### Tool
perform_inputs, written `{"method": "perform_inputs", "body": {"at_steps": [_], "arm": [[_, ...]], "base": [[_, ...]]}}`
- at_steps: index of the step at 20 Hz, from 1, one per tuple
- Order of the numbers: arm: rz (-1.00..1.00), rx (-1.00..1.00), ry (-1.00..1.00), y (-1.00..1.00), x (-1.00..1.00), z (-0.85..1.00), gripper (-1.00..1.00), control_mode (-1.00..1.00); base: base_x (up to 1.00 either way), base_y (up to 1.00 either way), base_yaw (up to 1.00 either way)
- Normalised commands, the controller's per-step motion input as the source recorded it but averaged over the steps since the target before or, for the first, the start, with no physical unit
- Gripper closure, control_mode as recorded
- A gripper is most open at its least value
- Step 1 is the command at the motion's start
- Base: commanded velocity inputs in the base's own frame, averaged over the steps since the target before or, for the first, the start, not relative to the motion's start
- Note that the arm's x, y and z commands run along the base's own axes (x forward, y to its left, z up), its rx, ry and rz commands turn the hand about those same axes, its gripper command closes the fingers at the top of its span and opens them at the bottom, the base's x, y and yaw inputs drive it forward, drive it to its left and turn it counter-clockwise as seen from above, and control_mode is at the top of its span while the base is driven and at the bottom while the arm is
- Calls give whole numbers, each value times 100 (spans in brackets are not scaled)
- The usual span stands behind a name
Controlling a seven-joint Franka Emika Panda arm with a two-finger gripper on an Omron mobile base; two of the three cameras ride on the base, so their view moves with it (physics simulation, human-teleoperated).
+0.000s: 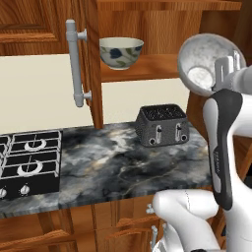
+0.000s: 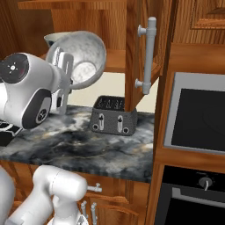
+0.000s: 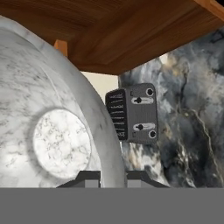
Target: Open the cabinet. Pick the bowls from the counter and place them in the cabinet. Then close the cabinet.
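The cabinet [image 1: 147, 69] stands open, its left door [image 1: 91, 59] swung out toward me with the silver bar handle [image 1: 75, 64] facing left. On its shelf rests the cream bowl with the blue and green leaves [image 1: 121, 52], half hidden in the right base view [image 2: 52, 39]. My gripper [image 1: 224, 70] is shut on the rim of the speckled whitish-grey bowl [image 1: 204, 61], holding it tilted on edge in the air by the cabinet's right side, above the counter [image 1: 123, 162]. In the hand view that bowl [image 3: 43, 131] fills the left, its rim between my fingertips [image 3: 92, 177].
A dark toaster [image 1: 162, 124] sits on the counter below the shelf, off to one side of the held bowl. The black gas hob [image 1: 29, 160] lies at the left. The right cabinet door with its handle [image 2: 148, 55] juts out above the toaster [image 2: 113, 115]. A built-in oven [image 2: 197, 114] is on the right.
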Motion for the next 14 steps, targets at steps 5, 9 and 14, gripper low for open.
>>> {"method": "perform_inputs", "body": {"at_steps": [5,9,14], "arm": [[0,0,0,-3,29,5,100,-100],[0,0,0,-8,42,0,100,-100],[0,0,1,-3,50,0,100,-100]], "base": [[0,0,0],[0,0,0],[0,0,0]]}}
